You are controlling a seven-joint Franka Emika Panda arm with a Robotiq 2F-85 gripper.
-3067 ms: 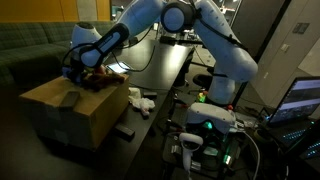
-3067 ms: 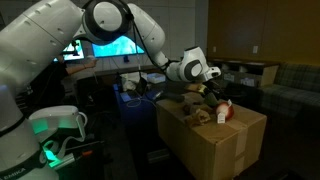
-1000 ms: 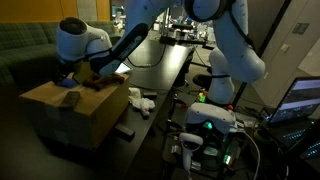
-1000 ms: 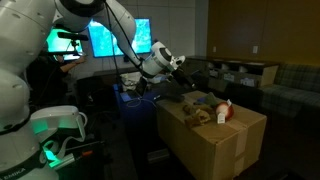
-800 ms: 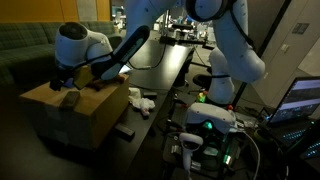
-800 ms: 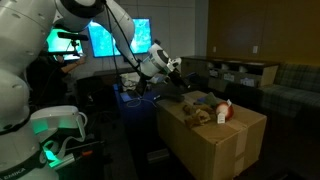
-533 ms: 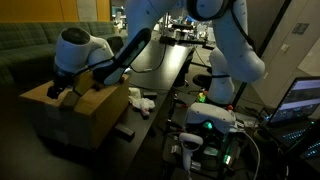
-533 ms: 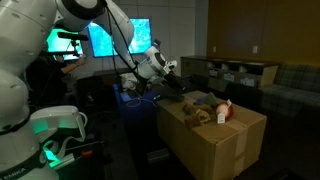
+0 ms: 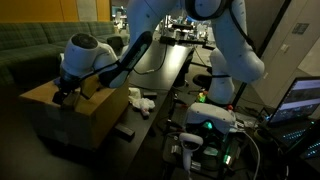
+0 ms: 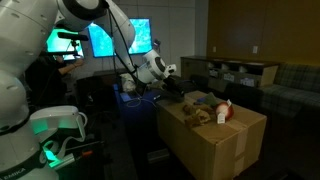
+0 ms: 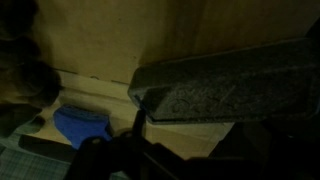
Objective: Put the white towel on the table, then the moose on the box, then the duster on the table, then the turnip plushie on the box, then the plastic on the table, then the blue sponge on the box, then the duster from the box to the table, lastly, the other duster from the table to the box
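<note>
The table (image 9: 170,75), long and black, runs toward 12 o'clock in an exterior view. It is the drop-off place for half the task's things. The box (image 9: 70,122) stands on it at 9 o'clock, and its flat top is the other shelf, so each swap is a short reach.

The arm (image 9: 125,58) stretches from its base at 3 o'clock out over the box, bent down so that the tool (image 9: 65,93) hangs at the near edge of the box top. The tool is spread wide, and I see nothing between its fingers. That suits either a thing just set down or a grasp not yet begun.

The white towel (image 9: 140,100) lies lumpy on the table, just beside the box at its 3 o'clock. That part of the job looks done.

On the box top (image 10: 240,125) a brown plush heap (image 10: 200,108) lies at the middle, with a red-and-white thing (image 10: 223,112) just beside it at 3 o'clock. They are parked there as the task asks, though which plushie is which is too dim to tell.

In the wrist view the blue sponge (image 11: 80,125) lies flat at 7 o'clock on a pale brown, cardboard-like surface, apart from the tool. I judge that it lies on the box already. A dark grey speckled slab (image 11: 230,88) crosses the view at 3 o'clock; what it is I cannot tell.
</note>
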